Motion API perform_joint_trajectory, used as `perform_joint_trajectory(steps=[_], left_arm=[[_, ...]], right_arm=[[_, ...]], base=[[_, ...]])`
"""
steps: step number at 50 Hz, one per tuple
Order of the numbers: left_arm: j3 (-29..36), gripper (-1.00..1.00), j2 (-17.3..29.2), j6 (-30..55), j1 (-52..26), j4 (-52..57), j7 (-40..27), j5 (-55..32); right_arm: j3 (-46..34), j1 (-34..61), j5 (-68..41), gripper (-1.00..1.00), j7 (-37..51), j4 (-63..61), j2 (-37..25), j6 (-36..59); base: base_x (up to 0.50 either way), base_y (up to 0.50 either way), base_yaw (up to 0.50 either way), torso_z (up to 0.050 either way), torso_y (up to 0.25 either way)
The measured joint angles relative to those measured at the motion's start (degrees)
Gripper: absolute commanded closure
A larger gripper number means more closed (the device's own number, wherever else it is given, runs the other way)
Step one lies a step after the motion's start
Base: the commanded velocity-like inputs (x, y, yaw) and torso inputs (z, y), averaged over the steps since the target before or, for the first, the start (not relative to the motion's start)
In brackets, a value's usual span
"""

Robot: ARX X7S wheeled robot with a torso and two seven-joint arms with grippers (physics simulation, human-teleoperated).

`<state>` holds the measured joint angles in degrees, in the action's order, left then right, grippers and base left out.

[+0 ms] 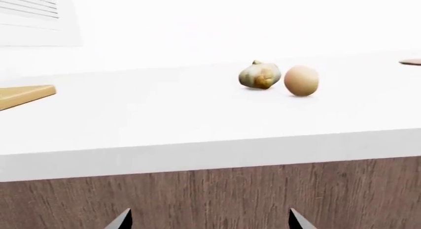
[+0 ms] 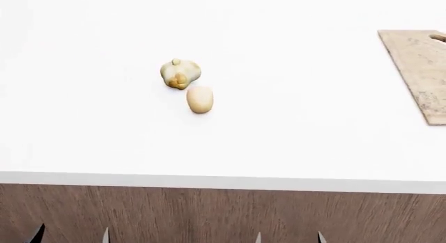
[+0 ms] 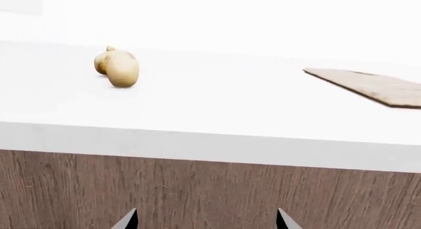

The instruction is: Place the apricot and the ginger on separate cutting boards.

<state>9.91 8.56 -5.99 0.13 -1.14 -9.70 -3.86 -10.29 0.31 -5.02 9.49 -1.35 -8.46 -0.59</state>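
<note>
The lumpy ginger [image 2: 179,74] and the smooth apricot [image 2: 200,100] lie side by side, nearly touching, on the white counter left of centre. They also show in the left wrist view, ginger [image 1: 259,75] and apricot [image 1: 301,81], and in the right wrist view, where the apricot [image 3: 122,69] half hides the ginger [image 3: 100,62]. A pale beige cutting board [image 2: 420,70] lies at the counter's far right, also in the right wrist view [image 3: 371,86]. My left gripper [image 2: 70,235] and right gripper [image 2: 289,237] hang open and empty below the counter's front edge, before the wood panel.
The white counter [image 2: 279,138] has a wood-grain front panel [image 2: 223,214] beneath its front edge. A yellowish wooden board's corner [image 1: 23,96] lies on the counter, seen only in the left wrist view. A slatted white vent [image 1: 29,5] sits on the wall behind.
</note>
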Motion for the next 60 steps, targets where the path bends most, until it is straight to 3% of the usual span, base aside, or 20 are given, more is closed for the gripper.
perform_joint_trajectory(steps=[8, 25, 33, 43, 49, 60], left_arm=[[0.38, -1.00, 0.26, -0.41, -0.05, -0.05, -0.01, -0.52], [0.84, -1.00, 0.96, 4.54, 0.10, 4.62, -0.94, -2.28], [-0.27, -1.00, 2.92, 24.50, -4.66, 22.59, -2.54, -6.71], [-7.89, -1.00, 3.79, 60.78, -25.43, 42.76, -3.67, -19.68], [-11.35, -1.00, 3.70, 73.39, -38.05, 41.72, -1.39, -25.24], [-9.65, -1.00, 4.92, 80.29, -52.54, 32.15, 2.88, -28.22]], right_arm=[[-0.35, 0.02, -0.24, -1.00, 0.31, -0.11, -0.29, 0.00], [-0.13, 0.22, -2.08, -1.00, 1.66, -4.11, -1.02, 4.05], [2.09, 5.35, -6.37, -1.00, 3.31, -20.51, -4.05, 21.38], [9.87, 25.94, -18.59, -1.00, 3.37, -36.94, -7.24, 52.34], [11.66, 38.81, -24.48, -1.00, 0.36, -35.36, -8.40, 64.04], [11.38, 51.65, -30.12, -1.00, -4.77, -29.32, -11.14, 74.19]], base=[[0.00, 0.00, 0.00, 0.050, 0.000], [0.00, 0.00, 0.00, 0.000, 0.000], [0.00, 0.00, 0.00, 0.000, 0.000], [0.00, 0.00, 0.00, 0.000, 0.000], [0.00, 0.00, 0.00, 0.000, 0.000], [0.13, 0.00, 0.00, 0.000, 0.000]])
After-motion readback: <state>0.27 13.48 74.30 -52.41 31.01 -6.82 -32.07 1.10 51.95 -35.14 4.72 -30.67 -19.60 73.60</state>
